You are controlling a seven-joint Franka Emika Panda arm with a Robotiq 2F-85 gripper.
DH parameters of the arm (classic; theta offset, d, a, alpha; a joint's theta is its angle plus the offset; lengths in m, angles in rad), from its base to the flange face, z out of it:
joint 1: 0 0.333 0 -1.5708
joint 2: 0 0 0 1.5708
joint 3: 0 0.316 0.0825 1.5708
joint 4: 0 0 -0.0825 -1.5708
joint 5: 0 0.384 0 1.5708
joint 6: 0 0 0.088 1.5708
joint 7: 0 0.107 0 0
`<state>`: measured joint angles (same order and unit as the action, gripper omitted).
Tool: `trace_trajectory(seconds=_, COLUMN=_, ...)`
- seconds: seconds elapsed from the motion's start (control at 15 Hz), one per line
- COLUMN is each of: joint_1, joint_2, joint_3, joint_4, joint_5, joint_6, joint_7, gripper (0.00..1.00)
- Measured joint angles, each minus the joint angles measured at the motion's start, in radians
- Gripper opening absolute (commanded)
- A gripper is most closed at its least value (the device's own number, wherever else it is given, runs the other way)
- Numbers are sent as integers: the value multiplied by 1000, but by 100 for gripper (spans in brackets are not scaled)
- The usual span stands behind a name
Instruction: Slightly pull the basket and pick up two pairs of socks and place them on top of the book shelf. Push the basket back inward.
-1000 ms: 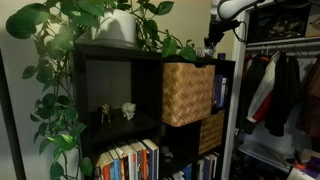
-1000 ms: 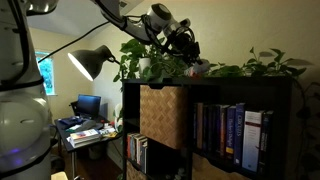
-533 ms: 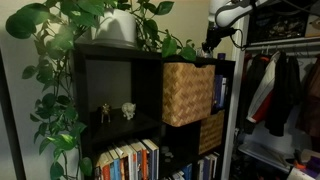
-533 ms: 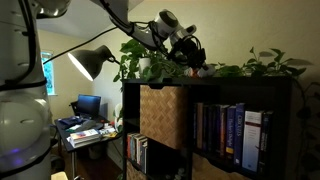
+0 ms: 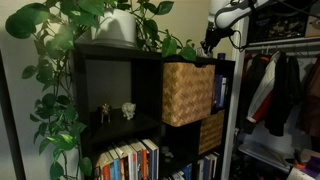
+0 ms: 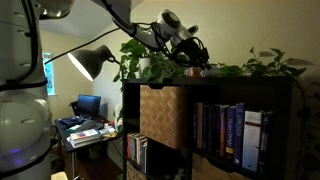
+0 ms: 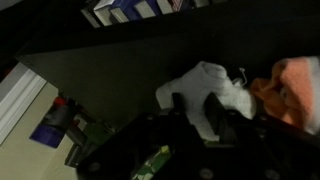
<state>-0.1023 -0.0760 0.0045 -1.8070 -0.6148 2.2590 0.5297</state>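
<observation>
"Book shelf [image 5: 120, 58] first: what's it like?"
"Tall, black-brown, square cubbies, flat matte top. The basket [image 5: 188, 93] is a straw cube with a checkered weave, sitting in a top-row cubby beside the books [image 5: 222, 90]."
"Socks?"
"White sock [image 7: 215, 85], soft and crumpled, lies on the shelf top touching an orange sock [image 7: 295, 88]. The gripper [image 7: 203, 115] stands over the white one. It's parted, not pinching."

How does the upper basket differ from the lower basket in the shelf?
The upper basket is light tan; the lower basket is darker orange-brown. The upper basket looks larger than the lower basket. Both are woven and sit in the shelf.
</observation>
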Motion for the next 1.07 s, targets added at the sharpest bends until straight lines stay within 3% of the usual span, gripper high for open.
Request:
trace_trajectory(seconds=0.4, joint_1=27, joint_2=-45, joint_3=16, joint_4=19, joint_5=25, joint_6=-30, joint_7=-8, gripper=98)
trace_trajectory(seconds=0.73, joint_1=50, joint_2=-104, joint_3=38, joint_4=19, joint_5=126, joint_6=-143, joint_7=-54, gripper=100)
trace_trajectory(seconds=1.07, joint_1=59, joint_2=-195, joint_3=59, joint_4=-11, joint_5=194, joint_6=-166, joint_7=-77, gripper=100)
